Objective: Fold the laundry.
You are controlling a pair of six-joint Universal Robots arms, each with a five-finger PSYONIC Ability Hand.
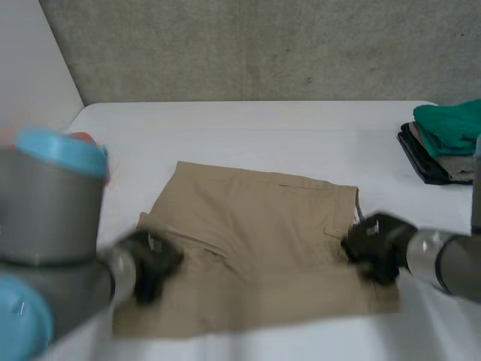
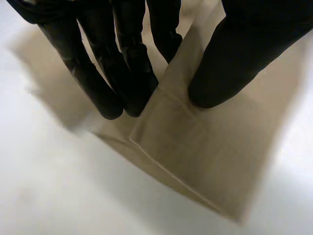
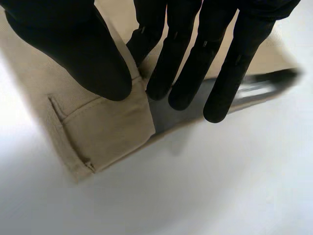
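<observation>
Two pinches are set: fingers and thumb of the left hand nip a raised fold at the left edge of the shorts. Fingers and thumb of the right hand clamp the right edge beside a pocket, that edge raised just off the table. Both nips look shallow; a lift could let one side slip, or take only the top layer and skew the fold. The shorts lie spread mid-table. A pile of folded clothes sits well apart at the far right; nothing stands in the way.
</observation>
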